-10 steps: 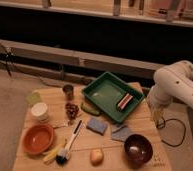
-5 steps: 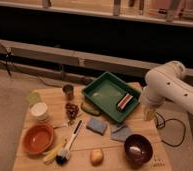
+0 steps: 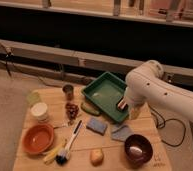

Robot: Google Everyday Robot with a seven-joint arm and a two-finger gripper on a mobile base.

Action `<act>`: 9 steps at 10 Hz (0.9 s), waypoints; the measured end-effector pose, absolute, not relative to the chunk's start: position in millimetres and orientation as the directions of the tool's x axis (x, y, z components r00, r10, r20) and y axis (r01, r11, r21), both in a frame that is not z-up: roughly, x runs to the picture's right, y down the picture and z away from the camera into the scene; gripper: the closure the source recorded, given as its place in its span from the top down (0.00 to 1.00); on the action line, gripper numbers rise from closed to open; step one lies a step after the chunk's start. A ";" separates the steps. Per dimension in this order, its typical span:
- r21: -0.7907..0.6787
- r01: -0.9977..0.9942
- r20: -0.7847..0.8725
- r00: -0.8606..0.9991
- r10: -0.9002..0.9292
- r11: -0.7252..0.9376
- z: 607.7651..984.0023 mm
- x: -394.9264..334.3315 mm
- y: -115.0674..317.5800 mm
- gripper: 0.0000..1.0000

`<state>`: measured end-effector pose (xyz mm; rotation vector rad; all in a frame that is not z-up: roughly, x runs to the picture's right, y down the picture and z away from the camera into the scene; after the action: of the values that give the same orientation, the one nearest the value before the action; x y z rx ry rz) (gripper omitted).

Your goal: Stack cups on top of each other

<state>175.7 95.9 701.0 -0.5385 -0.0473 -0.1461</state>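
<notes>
nothing is stacked yet: all three cups stand singly on the table (image 3: pixel 112 150), toward its left edge. the metal cup (image 3: pixel 68 90) is near the back edge, the green cup (image 3: pixel 33 97) by the back left corner, and the white cup (image 3: pixel 39 111) just in front of it. the gripper (image 3: pixel 132 111) hangs at the right rim of the tray (image 3: pixel 102 90), toward the back right corner, well apart from every cup; whether it is clenched, released or grasping something i cannot tell. left to do, as i judge it: reach across, lift one cup, set it on another, then add the third. count: three cups, an orange bowl (image 3: pixel 38 138) and a brown bowl (image 3: pixel 138 148), one tray, one arm (image 3: pixel 165 100).
</notes>
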 end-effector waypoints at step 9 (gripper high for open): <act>-0.522 0.308 0.178 0.951 -0.252 0.795 721.6 116.4 106.2 0.65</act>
<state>116.4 106.2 721.6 -0.5773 -0.1008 -0.3014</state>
